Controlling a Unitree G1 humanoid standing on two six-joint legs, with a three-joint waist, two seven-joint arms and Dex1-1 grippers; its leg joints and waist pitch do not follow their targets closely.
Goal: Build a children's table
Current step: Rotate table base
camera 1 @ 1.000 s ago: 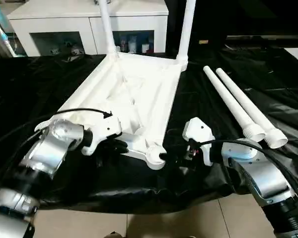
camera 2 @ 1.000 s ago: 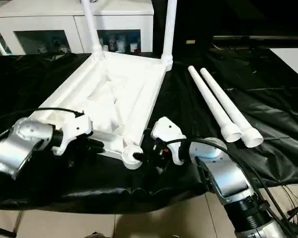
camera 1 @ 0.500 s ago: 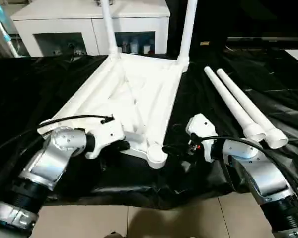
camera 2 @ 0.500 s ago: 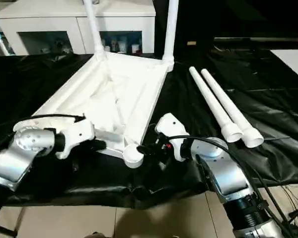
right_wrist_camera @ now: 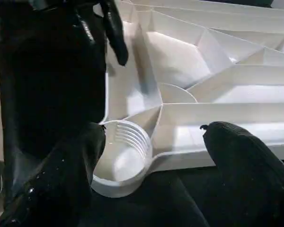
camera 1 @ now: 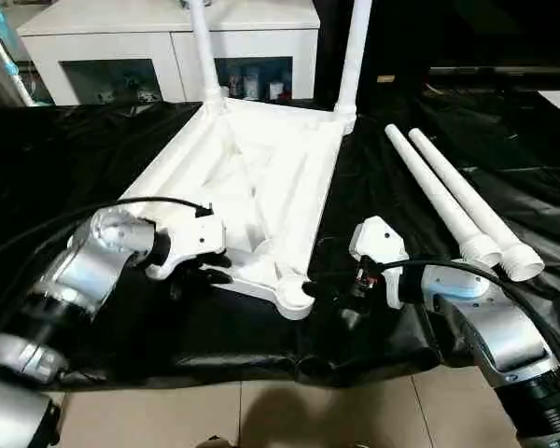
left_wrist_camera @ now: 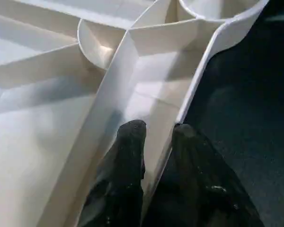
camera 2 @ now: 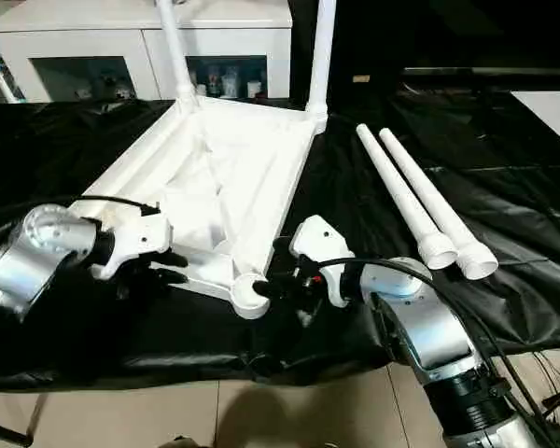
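Left fingers [left_wrist_camera: 132, 142] straddle the tabletop's [camera 1: 261, 177] near rim, slightly parted; right fingers [right_wrist_camera: 236, 156] gape wide around the empty corner socket [camera 1: 292, 297], gripping nothing. Two legs stand at twelve o'clock, two loose legs [camera 1: 457, 201] lie at two o'clock on the counter [camera 1: 65, 159]: fetching one looks next. The right wrist view reveals the socket's threads.

Upturned table top [camera 1: 261, 177], two loose legs [camera 1: 467, 201]

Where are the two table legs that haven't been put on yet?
The two loose legs lie side by side on the black cover, right of the upturned table top, beyond the right pincer.
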